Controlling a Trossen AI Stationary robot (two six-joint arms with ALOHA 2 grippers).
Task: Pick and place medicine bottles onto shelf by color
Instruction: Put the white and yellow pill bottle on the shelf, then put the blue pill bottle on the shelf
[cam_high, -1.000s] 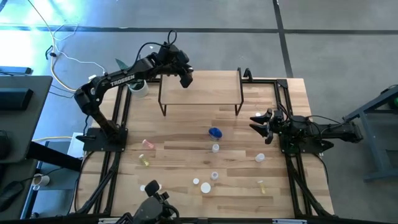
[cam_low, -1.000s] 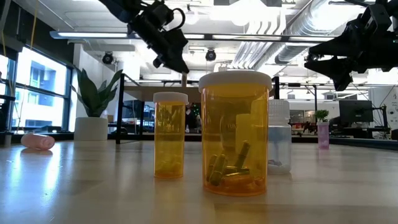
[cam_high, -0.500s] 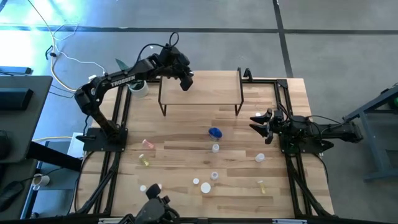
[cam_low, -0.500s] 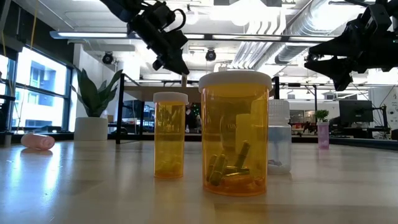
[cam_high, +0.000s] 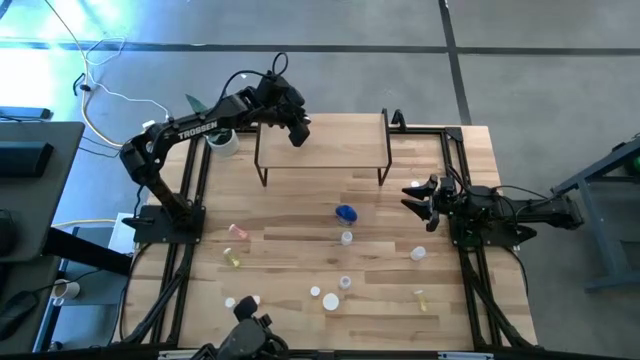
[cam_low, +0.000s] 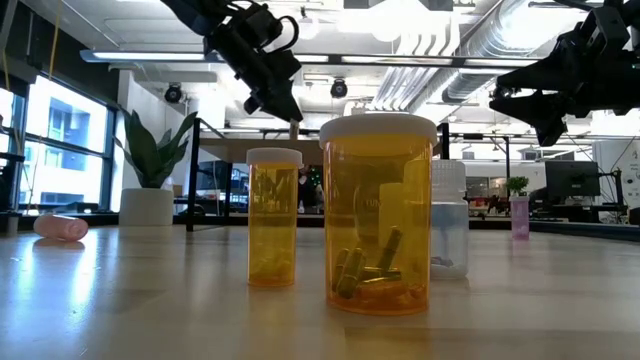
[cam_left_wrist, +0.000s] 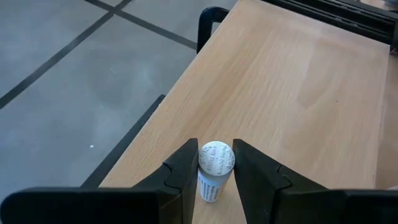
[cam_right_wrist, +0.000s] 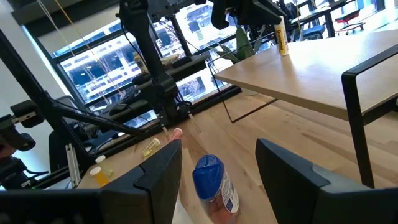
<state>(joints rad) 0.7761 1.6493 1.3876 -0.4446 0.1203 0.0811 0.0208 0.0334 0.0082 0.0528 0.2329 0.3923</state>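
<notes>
White-capped cylindrical bottle (cam_left_wrist: 214, 171) | gripped in left tool (cam_left_wrist: 214, 169) | over smooth light-wood shelf (cam_left_wrist: 298, 93)

Dark jointed arms, white lettering, black fingers (cam_left_wrist: 186, 171).

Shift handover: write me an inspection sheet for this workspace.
Surface: light wood table, bottles scattered on it.
Job's things: shelf bare apart from the white-capped bottle being set at its left end; blue-capped bottle standing below the shelf; pink bottle lying at left.
Clutter: potted plant at the far left corner.
Grippers: left gripper closed on that bottle; right gripper open, waiting at right.
Cables: white cable on the floor.
Surroundings: grey floor, open office.
</notes>
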